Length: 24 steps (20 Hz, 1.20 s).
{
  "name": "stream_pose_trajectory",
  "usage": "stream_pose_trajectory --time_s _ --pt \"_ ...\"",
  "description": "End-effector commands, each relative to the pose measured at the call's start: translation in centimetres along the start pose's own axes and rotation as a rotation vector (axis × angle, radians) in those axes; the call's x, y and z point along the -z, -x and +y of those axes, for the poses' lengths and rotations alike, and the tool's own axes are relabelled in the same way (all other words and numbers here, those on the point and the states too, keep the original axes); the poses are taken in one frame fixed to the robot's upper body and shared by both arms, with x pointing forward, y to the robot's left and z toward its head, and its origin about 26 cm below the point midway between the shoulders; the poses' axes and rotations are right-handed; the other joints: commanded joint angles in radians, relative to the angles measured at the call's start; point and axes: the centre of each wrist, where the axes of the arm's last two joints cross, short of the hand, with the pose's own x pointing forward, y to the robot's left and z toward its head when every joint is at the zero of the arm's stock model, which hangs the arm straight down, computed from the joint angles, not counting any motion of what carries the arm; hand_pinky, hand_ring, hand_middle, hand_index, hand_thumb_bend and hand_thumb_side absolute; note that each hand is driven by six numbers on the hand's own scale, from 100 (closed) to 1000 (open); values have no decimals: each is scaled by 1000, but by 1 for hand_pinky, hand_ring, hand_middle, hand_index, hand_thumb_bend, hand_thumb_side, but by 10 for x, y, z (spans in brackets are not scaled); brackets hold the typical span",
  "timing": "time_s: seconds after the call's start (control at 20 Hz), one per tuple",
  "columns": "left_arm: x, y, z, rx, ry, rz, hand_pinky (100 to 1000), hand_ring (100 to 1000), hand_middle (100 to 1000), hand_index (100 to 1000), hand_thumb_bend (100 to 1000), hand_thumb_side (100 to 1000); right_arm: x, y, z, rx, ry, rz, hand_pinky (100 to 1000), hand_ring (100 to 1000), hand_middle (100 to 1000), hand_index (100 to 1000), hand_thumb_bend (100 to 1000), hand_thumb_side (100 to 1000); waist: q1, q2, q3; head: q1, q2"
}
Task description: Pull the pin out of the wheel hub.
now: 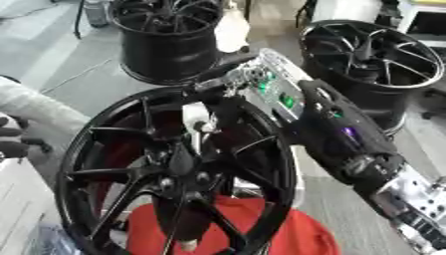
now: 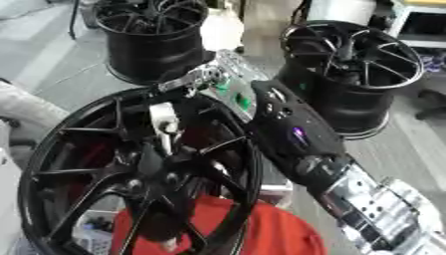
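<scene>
A large black multi-spoke wheel hub (image 1: 113,164) stands tilted right in front of me, its centre (image 1: 181,164) facing up. My right arm reaches in from the lower right, and my right hand (image 1: 225,105) is over the hub's upper spokes. Its dark fingers are curled round the top of a white pin (image 2: 164,125), which points down toward the hub's centre between the spokes. I cannot tell whether the pin's lower end is still seated. A dark shape at the left edge looks like my left hand (image 1: 12,141).
A red seat or cover (image 1: 296,234) lies under the hub. Two more black wheels stand on the grey floor behind, one at the back left (image 1: 166,40) and one at the back right (image 1: 375,64). A white box edge (image 1: 17,199) is at the lower left.
</scene>
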Motion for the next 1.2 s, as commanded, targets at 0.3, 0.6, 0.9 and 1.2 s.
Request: stream_pose_trajectory --time_s 0.3,0.6,0.9,1.2 --pt "4 -7 3 22 5 -25 638 602 643 815 100 717 -4 1 -8 -20 35 20 864 863 640 810 100 272 10 -9 -1 1 -12" --pt "4 -7 3 22 6 -24 638 603 643 815 100 716 -9 -3 -19 -18 134 8 841 814 510 684 100 245 10 -10 0 1 -12" --pt "4 -7 5 26 7 -21 639 603 643 815 100 716 -37 -14 -52 -26 270 -21 837 804 496 664 100 228 6 -15 -4 2 -10" --pt "2 -7 7 34 -1 -16 639 603 642 815 100 716 -88 -2 -72 3 432 10 832 796 488 657 100 205 2 -18 -16 12 -7"
